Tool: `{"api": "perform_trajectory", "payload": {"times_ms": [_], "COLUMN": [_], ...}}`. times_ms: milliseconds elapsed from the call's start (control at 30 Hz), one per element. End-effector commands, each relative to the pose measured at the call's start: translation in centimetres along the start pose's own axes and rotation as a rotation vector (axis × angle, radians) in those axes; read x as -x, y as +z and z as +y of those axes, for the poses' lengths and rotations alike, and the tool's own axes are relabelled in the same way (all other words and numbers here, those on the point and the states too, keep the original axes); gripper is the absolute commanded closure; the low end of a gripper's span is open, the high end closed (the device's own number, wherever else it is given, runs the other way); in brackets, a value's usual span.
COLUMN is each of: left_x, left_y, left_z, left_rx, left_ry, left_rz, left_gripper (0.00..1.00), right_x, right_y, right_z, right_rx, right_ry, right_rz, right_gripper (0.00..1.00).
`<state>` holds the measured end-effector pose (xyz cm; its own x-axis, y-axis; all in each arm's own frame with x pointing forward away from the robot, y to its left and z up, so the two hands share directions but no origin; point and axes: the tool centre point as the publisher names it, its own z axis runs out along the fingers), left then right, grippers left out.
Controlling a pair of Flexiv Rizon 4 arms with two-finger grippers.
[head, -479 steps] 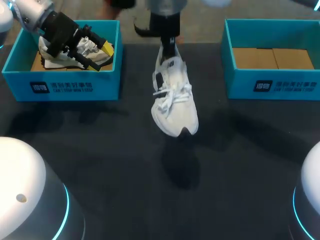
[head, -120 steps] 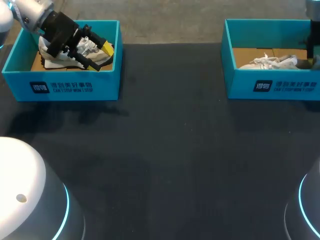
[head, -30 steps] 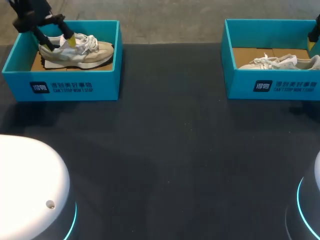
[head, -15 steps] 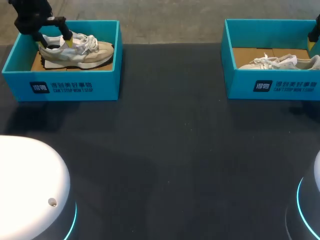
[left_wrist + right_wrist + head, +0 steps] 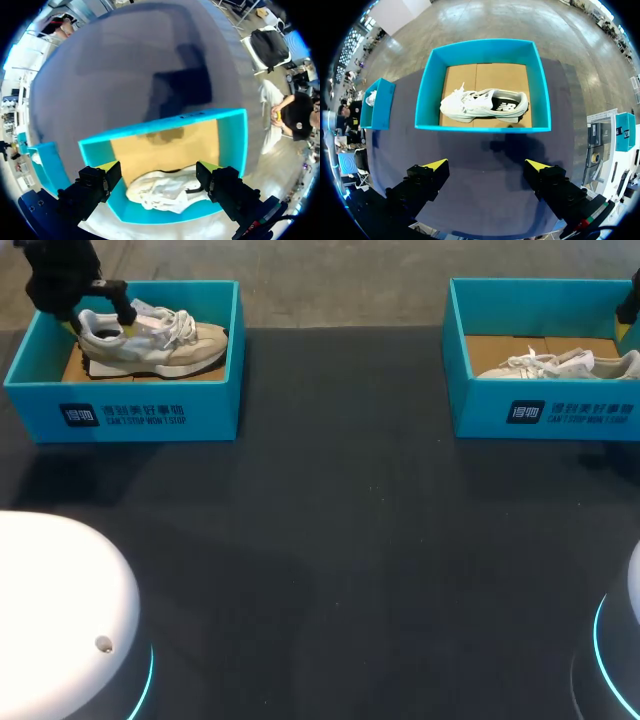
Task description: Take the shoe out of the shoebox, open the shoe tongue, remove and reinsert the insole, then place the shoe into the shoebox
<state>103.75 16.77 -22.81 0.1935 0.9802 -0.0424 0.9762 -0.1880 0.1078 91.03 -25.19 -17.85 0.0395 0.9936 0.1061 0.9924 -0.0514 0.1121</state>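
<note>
A beige and white shoe (image 5: 152,340) lies on its sole in the left teal shoebox (image 5: 130,412), toe to the right. My left gripper (image 5: 97,316) hangs open over its heel, holding nothing. In the left wrist view the same shoe (image 5: 167,192) lies under the spread yellow-tipped fingers (image 5: 108,167), inside the box (image 5: 232,145). A white shoe (image 5: 560,364) lies on its sole in the right teal shoebox (image 5: 545,412). My right gripper (image 5: 487,165) is open and empty, high above the table on the near side of that box (image 5: 482,122), with the white shoe (image 5: 482,106) ahead of it.
Both boxes have brown cardboard floors (image 5: 492,75) and stand at the table's far corners. The dark table top (image 5: 330,540) stretches between and in front of them. My arms' white bases (image 5: 60,620) fill the near corners.
My left gripper has drawn back to the left off the shoe's tongue toward its heel. Both shoes and the right arm stay where they were.
</note>
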Motion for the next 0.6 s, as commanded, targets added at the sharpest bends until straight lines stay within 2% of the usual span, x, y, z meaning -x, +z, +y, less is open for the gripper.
{"api": "perform_trajectory", "payload": {"times_ms": [33,600], "left_x": [-1.4,-8.4], "left_y": [1.1,3.9], "left_z": [2.6,10.2], "left_rx": [-0.031,-0.046], "left_ry": [-0.013,-0.053], "left_rz": [0.04,0.168], "left_gripper": [0.0,0.0], "right_x": [0.0,0.0], "right_y": [0.0,0.0], "right_z": [-0.1,-0.1], "right_rx": [0.003,0.003], "right_ry": [0.0,0.0], "right_rz": [0.001,0.001], "right_gripper": [0.0,0.0]}}
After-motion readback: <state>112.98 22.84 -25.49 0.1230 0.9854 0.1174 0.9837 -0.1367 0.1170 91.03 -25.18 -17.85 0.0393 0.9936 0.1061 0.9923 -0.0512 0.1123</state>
